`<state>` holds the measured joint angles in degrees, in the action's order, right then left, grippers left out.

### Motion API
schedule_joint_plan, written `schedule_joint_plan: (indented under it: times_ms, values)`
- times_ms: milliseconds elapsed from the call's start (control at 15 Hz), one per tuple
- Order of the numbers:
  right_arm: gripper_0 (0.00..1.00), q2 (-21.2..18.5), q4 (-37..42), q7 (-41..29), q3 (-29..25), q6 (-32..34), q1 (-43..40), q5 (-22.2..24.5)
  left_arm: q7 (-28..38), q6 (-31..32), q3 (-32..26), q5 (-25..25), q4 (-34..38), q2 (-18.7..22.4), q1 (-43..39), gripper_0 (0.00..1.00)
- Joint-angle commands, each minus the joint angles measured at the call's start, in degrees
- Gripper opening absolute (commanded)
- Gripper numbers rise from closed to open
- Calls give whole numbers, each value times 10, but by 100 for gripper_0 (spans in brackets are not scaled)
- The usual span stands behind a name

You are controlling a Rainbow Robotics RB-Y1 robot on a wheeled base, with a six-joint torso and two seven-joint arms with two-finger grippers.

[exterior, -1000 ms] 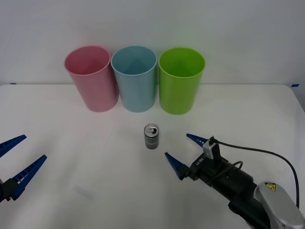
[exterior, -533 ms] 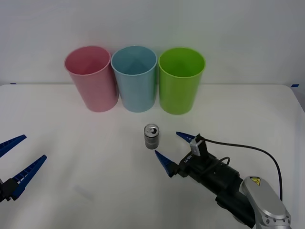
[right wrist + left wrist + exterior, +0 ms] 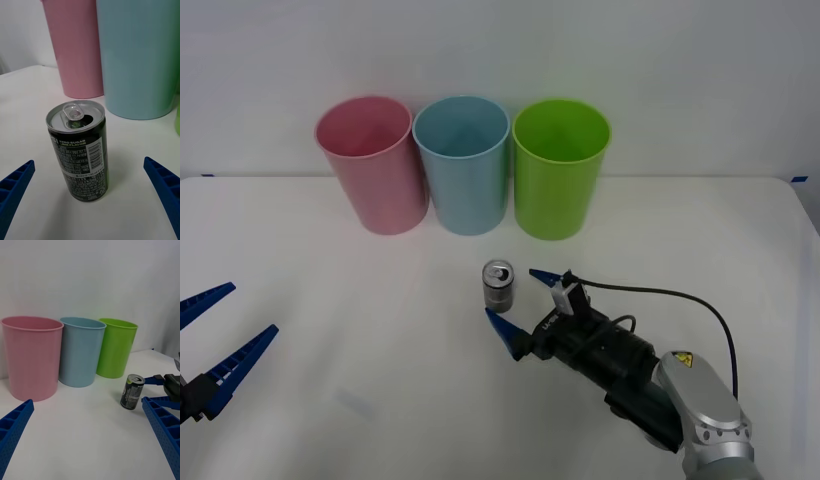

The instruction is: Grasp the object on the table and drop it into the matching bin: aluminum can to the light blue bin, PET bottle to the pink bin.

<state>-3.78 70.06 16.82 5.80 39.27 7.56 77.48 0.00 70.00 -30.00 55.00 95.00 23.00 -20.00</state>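
White table (image 3: 330,290) carries three bins in a back row: pink bin (image 3: 372,165), light blue bin (image 3: 464,165), lime green bin (image 3: 559,168). Aluminum can (image 3: 498,287) stands upright in front of them. Right gripper (image 3: 518,300) is spread wide just beside the can, not touching. Right wrist view shows the dark printed label and pull-tab top. Left gripper (image 3: 215,325) hangs spread wide, well apart at the table's left.

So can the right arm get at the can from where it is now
Probably yes. The right gripper is open and right up at the can, one finger on either side, not yet touching. The can stands upright on bare table, and the bins sit farther back, so nothing blocks the way.
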Motion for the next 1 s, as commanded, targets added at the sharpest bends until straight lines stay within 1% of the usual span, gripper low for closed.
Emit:
schedule_joint_plan:
  times_ms: [67,200,333,533,1000]
  values:
    - [100,12,-31,7,0,-10,25,5,0,0,0,0,0,0,0,100]
    - [100,19,-48,11,0,-16,40,7,0,0,0,0,0,0,0,100]
    - [100,25,-48,13,1,-27,47,15,0,0,0,0,0,0,0,100]
    - [100,29,-48,13,11,-44,49,15,0,0,0,0,0,0,0,100]
    - [100,31,-48,13,26,-61,50,15,0,0,0,0,0,0,0,100]
